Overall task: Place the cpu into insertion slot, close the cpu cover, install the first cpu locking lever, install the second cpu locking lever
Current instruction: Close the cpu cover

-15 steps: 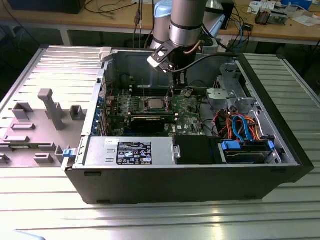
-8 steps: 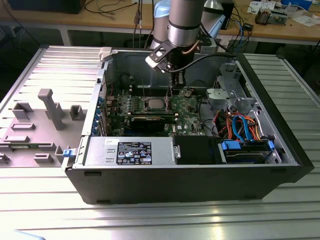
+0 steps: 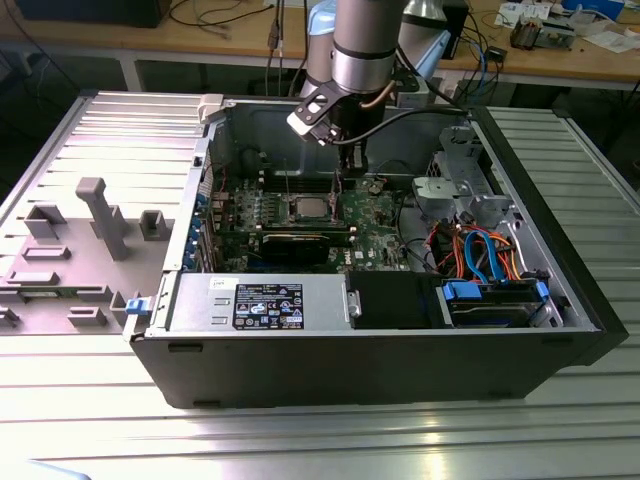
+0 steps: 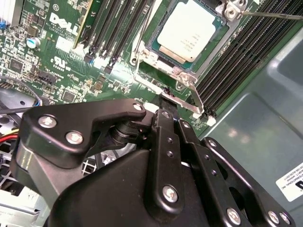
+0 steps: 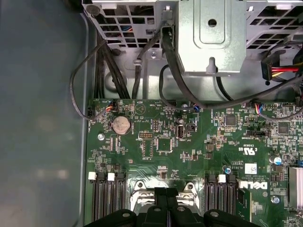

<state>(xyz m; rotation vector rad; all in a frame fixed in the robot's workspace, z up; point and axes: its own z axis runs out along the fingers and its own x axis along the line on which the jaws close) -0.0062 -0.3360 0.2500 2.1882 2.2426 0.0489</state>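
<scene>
Ribbed metal desk (image 3: 300, 440) carried the open computer case (image 3: 400, 360), with its green board (image 5: 199, 142) inside. On that board the cpu (image 4: 187, 30) lay flat in the insertion slot (image 4: 152, 46), and the cpu cover (image 4: 183, 71) stood open at one side of it. My pincer (image 4: 166, 101) hung just beside one edge of the cover, fingers drawn close together, nothing visible between them. In the exterior view one thin lever (image 3: 288, 185) stood upright beside the socket.

The cpu (image 4: 188, 29) had a matt, silver-grey metal top. The cpu cover (image 4: 164, 67) was shiny bare metal, the motherboard (image 5: 199, 151) glossy green.
</scene>
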